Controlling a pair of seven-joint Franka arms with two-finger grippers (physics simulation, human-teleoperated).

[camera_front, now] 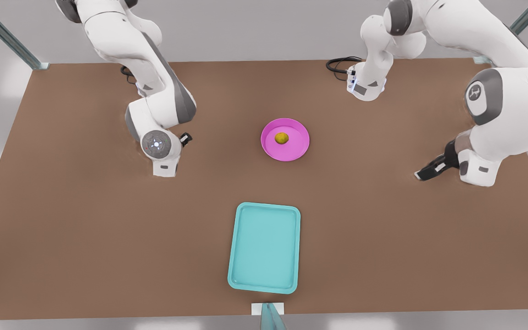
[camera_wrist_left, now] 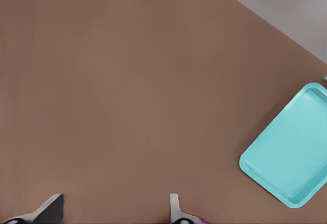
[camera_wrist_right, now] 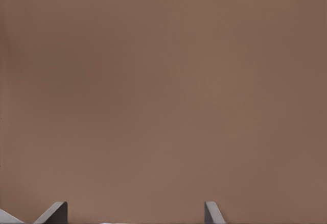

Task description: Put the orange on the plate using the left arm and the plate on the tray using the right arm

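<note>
Front view: the orange [camera_front: 282, 137] sits in the middle of the pink plate [camera_front: 285, 139], which rests flat on the brown counter [camera_front: 85, 238] between my two arms. The teal tray [camera_front: 264, 247] lies flat nearer the camera, well apart from the plate and holding nothing.

My left tool [camera_front: 422, 174] is on the front view's right, high over the counter, its black fingers angled down toward the surface and pointing toward the front view's left. It is well apart from the plate. From my left wrist camera I see my left tool [camera_wrist_left: 112, 209] with its two fingertips [camera_wrist_left: 50, 207] spread wide, nothing between them but bare counter [camera_wrist_left: 127, 81]. The tray [camera_wrist_left: 291, 150] shows at an angle off to one side, and a sliver of the pink plate [camera_wrist_left: 196, 220] peeks in just beside one fingertip.

My right tool [camera_front: 185, 138] is on the front view's left, tucked beside the wrist of that arm and well above the counter, some way from the plate's rim. From my right wrist camera, my right tool [camera_wrist_right: 134, 213] also has its fingertips [camera_wrist_right: 56, 211] spread apart, gripping nothing, with plain counter [camera_wrist_right: 163, 91] ahead of them.

Neither tool touches the orange, the plate or the tray.
</note>
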